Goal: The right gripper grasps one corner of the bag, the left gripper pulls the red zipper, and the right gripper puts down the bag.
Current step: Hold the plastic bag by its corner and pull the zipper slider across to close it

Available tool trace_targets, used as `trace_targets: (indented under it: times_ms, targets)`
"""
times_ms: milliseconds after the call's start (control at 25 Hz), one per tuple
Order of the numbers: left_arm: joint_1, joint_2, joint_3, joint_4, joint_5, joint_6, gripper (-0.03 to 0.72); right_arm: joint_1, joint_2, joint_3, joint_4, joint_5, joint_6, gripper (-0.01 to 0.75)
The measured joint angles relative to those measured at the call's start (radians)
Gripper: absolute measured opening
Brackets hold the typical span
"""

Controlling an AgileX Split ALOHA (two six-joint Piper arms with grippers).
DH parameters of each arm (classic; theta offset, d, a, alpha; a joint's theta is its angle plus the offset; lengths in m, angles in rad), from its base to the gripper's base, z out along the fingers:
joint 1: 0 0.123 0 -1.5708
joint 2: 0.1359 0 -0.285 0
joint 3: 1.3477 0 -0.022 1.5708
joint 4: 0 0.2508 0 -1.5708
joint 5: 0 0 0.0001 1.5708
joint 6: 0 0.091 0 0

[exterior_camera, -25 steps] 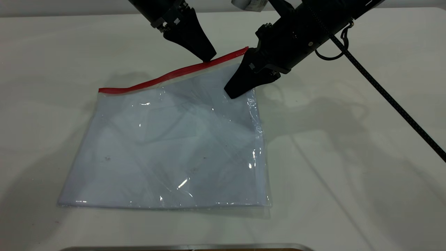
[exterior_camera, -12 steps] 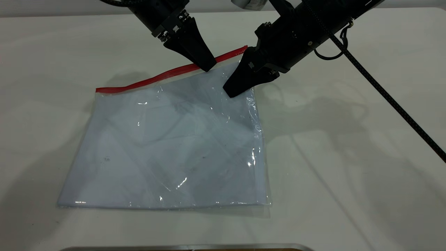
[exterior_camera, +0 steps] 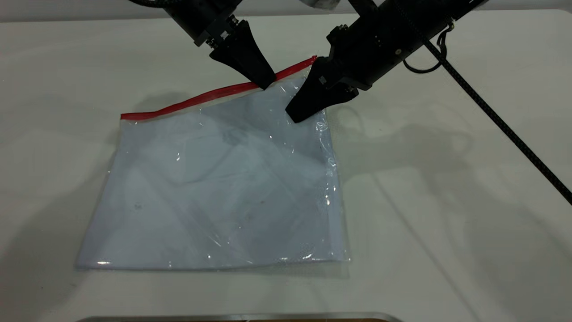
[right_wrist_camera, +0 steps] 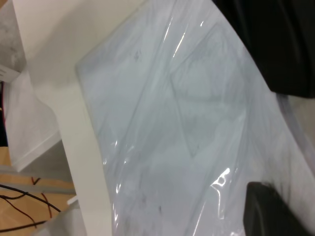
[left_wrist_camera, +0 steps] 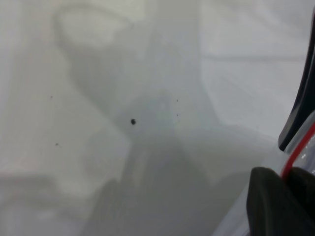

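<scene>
Lifted slightly since before, the bag (exterior_camera: 214,188) hangs from the right gripper (exterior_camera: 296,115) clamping its corner (exterior_camera: 313,67) (left gripper (exterior_camera: 267,83) pinches the red zipper (exterior_camera: 214,95)).

bag (exterior_camera: 214,188): clear, glossy, pale white sheet inside
red zipper (exterior_camera: 214,94): bright red
left gripper (exterior_camera: 264,82): black
right gripper (exterior_camera: 298,114): black
cable (exterior_camera: 505,129): black braided weave
table (exterior_camera: 447,223): plain off-white
</scene>
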Motion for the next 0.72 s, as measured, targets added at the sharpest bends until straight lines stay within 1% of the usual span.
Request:
trace_targets:
  times_ms: [320, 720]
  targets:
    - [0.055, 0.0, 0.0, -0.055, 0.039, -0.002, 0.055, -0.009, -0.045, 0.0, 0.019, 0.001, -0.001, 0.034]
    - [0.106, -0.004, -0.009, -0.078, 0.054, -0.006, 0.058, -0.04, -0.089, 0.0, 0.13, 0.017, -0.052, 0.034]
